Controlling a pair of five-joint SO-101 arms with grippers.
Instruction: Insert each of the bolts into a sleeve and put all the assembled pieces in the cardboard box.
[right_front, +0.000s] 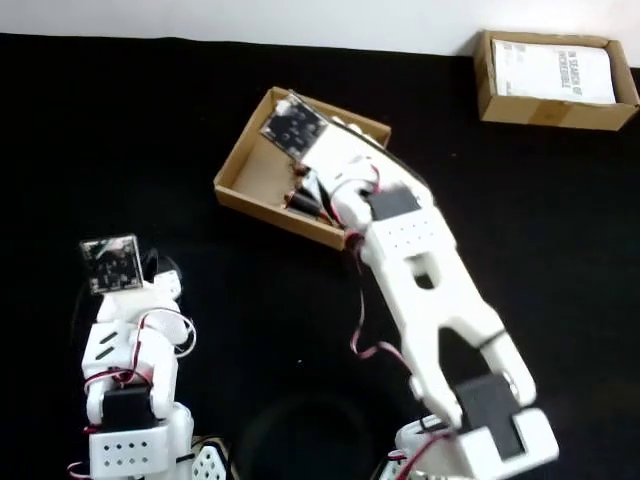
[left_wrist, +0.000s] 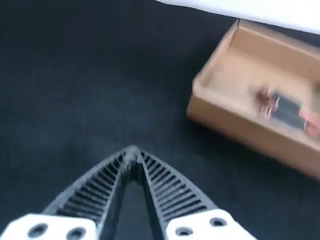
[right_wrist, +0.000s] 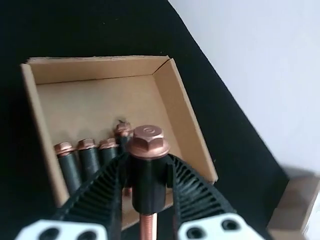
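Note:
My right gripper (right_wrist: 146, 160) is shut on an assembled piece, a black sleeve (right_wrist: 148, 187) with a copper bolt head (right_wrist: 146, 141) on top and the thread sticking out below. It hangs above the open cardboard box (right_wrist: 95, 70), where several assembled pieces (right_wrist: 90, 157) lie side by side along one wall. From the high view the right arm (right_front: 420, 270) stretches over that box (right_front: 250, 170). My left gripper (left_wrist: 131, 154) is shut with nothing in it, above the black table, short of the box (left_wrist: 235, 120). The pieces (left_wrist: 285, 107) inside show as a blur.
A second cardboard box (right_front: 555, 110) with a printed sheet in it stands at the far right corner. The left arm (right_front: 130, 350) stands at the near left. A black cloth covers the table, with a white surface beyond its far edge.

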